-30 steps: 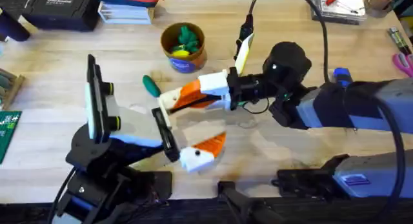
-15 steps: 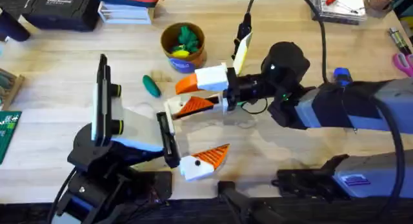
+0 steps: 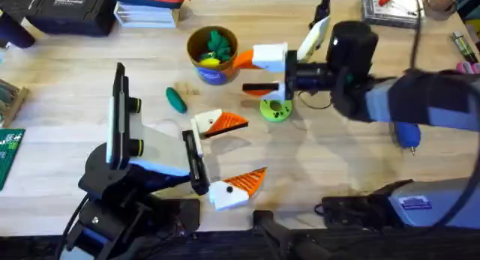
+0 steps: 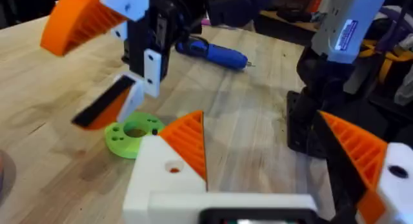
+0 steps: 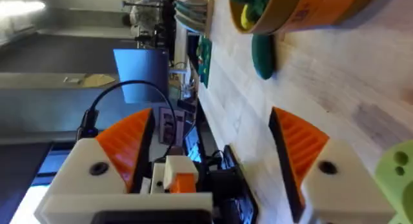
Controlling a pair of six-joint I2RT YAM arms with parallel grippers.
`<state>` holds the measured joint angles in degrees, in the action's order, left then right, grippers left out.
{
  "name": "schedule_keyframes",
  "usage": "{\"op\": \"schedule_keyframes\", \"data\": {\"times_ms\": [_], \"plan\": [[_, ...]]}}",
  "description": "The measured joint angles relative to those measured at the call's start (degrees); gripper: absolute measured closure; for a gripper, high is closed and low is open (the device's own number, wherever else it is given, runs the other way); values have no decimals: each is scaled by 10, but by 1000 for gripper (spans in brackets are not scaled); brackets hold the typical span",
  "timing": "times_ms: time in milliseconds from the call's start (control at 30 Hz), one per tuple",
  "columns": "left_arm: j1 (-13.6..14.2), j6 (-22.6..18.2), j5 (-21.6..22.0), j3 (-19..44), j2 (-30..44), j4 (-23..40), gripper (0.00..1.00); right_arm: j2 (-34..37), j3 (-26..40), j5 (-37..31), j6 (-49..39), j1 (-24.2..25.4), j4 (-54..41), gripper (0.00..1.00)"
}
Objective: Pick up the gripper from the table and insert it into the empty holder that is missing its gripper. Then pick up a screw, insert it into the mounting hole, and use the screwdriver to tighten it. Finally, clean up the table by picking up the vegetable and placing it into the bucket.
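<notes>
Right claw (image 3: 259, 71): wide apart, holding nothing. One finger is up in the air, clear of the bucket, the other hangs just above the green disc (image 3: 276, 109). In the right wrist view its two orange pads (image 5: 298, 143) stand well apart with the other arm, the background and some desk (image 5: 361, 101) seen between them; the bucket (image 5: 303, 8) and the vegetable (image 5: 262, 55) lie beyond the fingertips, the vegetable just beside the bucket.

Left claw (image 3: 229, 153): also wide, empty. One finger (image 3: 217, 124) lies between the vegetable (image 3: 176, 100) and the disc; the other (image 3: 238, 186) is nearer the desk's front edge. Left wrist view: the disc (image 4: 132, 132) rests flat on the desk just past the pad (image 4: 187, 141), with the right claw's lower finger touching or nearly touching the disc's edge; cannot tell which.

Vegetable: on the desk, near the bucket, apart from both claws.

Screwdriver (image 4: 213, 53): lying on the desk beyond the disc, under the right arm (image 3: 420, 103).

Bucket holds green toys and a yellow piece.
</notes>
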<state>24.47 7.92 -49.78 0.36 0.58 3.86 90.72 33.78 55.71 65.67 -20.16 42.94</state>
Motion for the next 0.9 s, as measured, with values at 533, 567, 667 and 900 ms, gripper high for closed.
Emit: {"op": "schedule_keyframes", "data": {"times_ms": [533, 567, 667, 900], "plan": [[0, 0, 0, 0, 0, 0, 13, -272, 154, -288, -353, -6, -744, 7], [0, 0, 0, 0, 0, 0, 13, -283, 155, -334, -365, -24, -777, 6], [0, 0, 0, 0, 0, 0, 13, -294, 156, -445, -389, -69, -840, 7], [0, 0, 0, 0, 0, 0, 13, -281, 156, -546, -409, -110, -856, 7]]}}
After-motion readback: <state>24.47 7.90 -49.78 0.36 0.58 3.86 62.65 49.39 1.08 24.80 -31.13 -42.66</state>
